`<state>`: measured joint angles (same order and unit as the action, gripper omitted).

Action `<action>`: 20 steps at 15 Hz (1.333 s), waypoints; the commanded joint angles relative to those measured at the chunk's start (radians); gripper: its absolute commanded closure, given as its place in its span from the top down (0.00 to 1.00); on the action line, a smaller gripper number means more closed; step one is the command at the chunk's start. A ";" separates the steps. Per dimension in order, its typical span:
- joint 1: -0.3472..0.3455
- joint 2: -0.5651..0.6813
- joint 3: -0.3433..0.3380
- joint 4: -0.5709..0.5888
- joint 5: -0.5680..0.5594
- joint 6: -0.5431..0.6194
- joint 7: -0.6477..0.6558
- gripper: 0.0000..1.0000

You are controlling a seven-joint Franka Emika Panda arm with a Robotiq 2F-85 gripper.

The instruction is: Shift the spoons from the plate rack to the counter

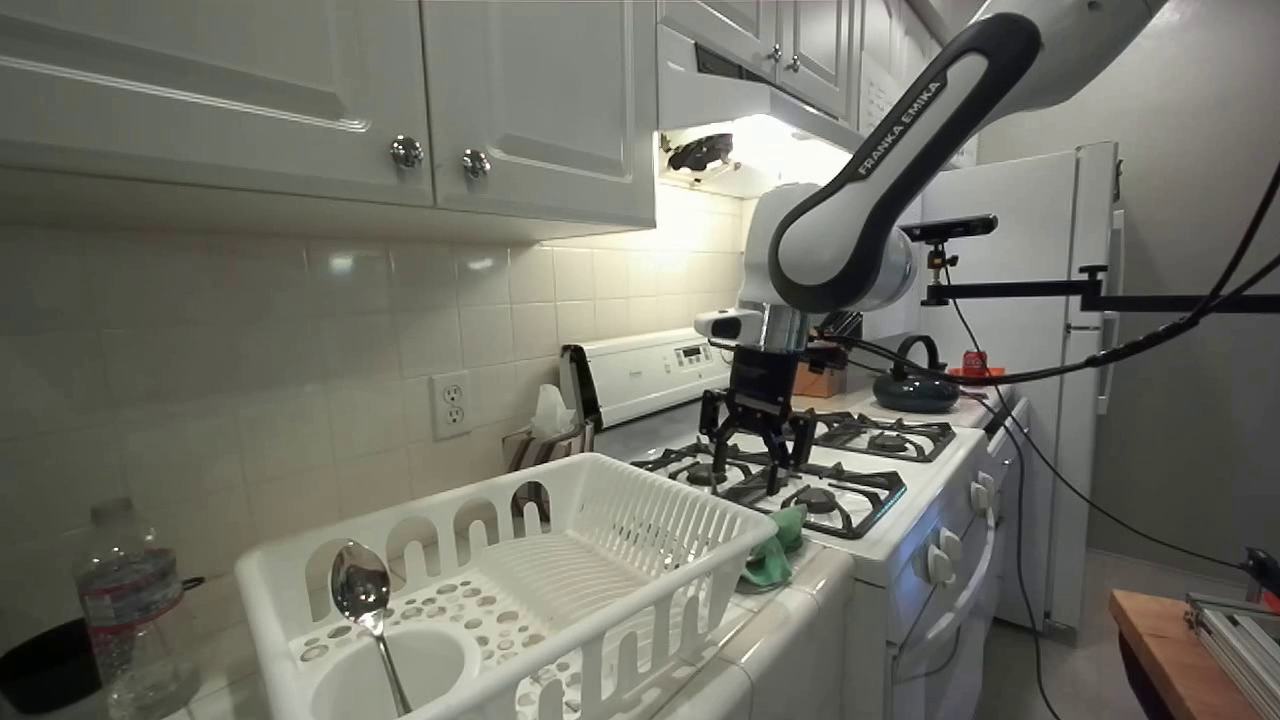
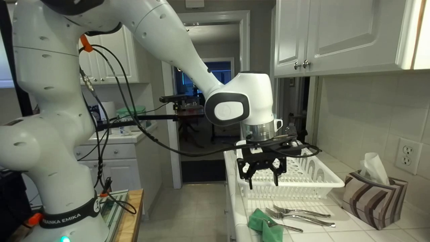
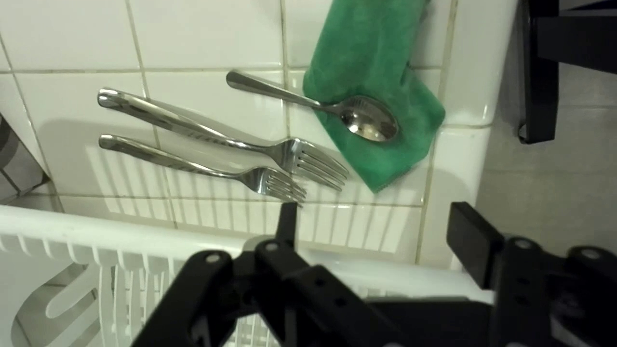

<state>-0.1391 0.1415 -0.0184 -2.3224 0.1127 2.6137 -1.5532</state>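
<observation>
Hanging above the tiled counter [image 3: 217, 41], the Robotiq gripper [image 2: 263, 184] has jaws apart; one spoon [image 1: 362, 585] tilts in the white dish drainer [image 1: 550, 580]; another spoon [image 3: 359, 115] lies partly on green cloth [image 3: 366, 53].

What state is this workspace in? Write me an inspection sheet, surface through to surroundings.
Surface: white-tiled counter, striped shadows falling on it.
Job's things: one spoon in the plate rack; a second spoon with its bowl on a green cloth.
Clutter: two forks side by side on the tile; tissue box; plastic bottle.
Jaws: open, above the counter; nothing seen between them.
Cables: black cable sagging below the robot arm.
Surroundings: stove next to the counter; upper cabinets overhead.
</observation>
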 commanded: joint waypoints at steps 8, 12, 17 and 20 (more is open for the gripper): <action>0.154 -0.107 0.075 0.182 0.085 -0.318 0.184 1.00; 0.180 -0.114 0.087 0.202 0.060 -0.318 0.201 1.00; 0.183 -0.087 0.095 0.236 0.060 -0.333 0.210 1.00; 0.176 -0.043 0.088 0.271 0.134 -0.323 0.344 1.00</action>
<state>0.0419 0.0567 0.0721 -2.0881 0.1768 2.2831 -1.2920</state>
